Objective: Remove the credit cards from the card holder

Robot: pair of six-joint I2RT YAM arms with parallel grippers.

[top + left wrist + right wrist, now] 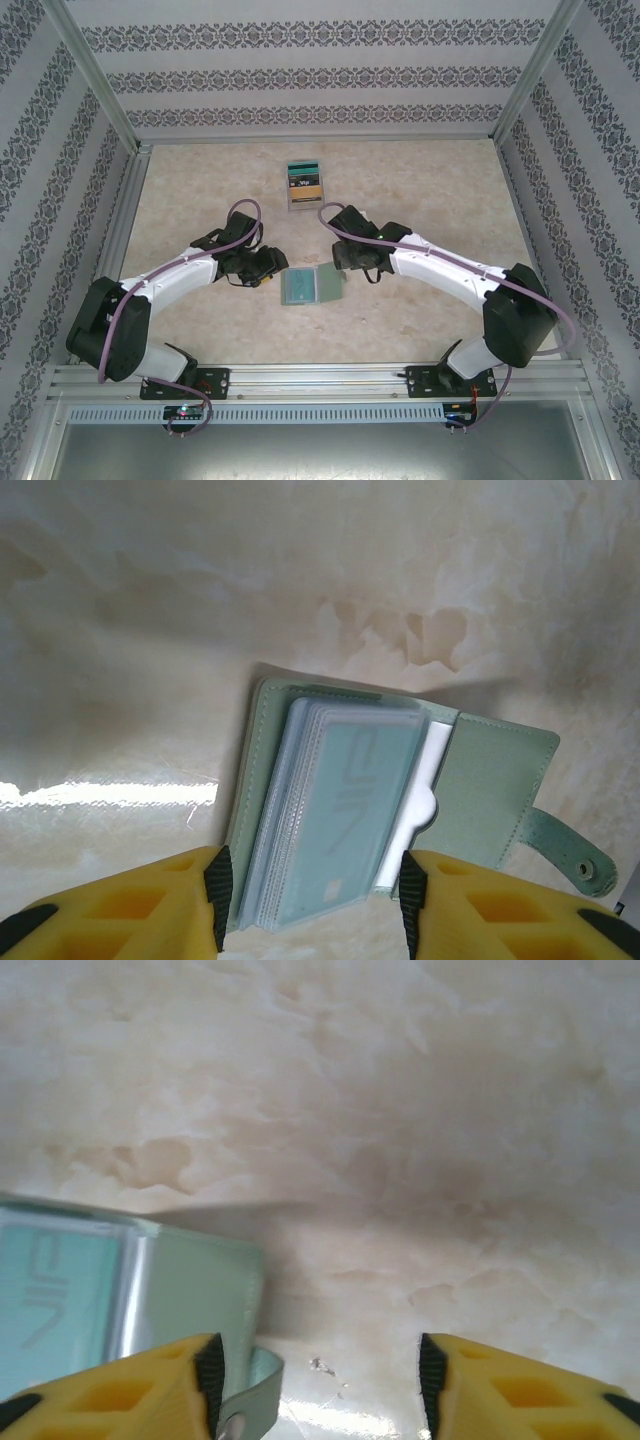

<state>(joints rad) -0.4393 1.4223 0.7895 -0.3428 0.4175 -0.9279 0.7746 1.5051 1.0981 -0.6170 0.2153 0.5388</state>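
Subject: the card holder point(326, 284) lies opened flat on the table point(430, 180), in the near-middle area between the two arms. Its left panel carries a stack of clear sleeves; its right panel is bare grey-green, with a strap tab point(568, 845) at the right edge.

Contents: a teal card point(350, 810) sits in the top sleeve. A white edge point(432, 770) projects from the right side of the stack; whether it is a card cannot be told. A single banded item, perhaps one or more cards point(304, 186), lies alone on the far side of the table, so the task is judged partly done.

Tools: the left gripper point(313, 905) has its jaws spread wide, one pad at each side of the sleeve stack's near end. It is pinching nothing, and contact with the holder cannot be confirmed. The right gripper point(320, 1390) is also spread and empty, just beside the holder's right panel and over the tab.

Step in hand, as judged: drawing the next card from its sleeve.

Recommendations:
- Pin the bare right panel or the tab with the right gripper before pulling, since the light holder would otherwise slide.
- Close the left jaws on the exposed card edge only, not on the whole sleeve stack.
- Pull along the sleeve opening, low and slowly.

Risk: the holder lifts with the card.
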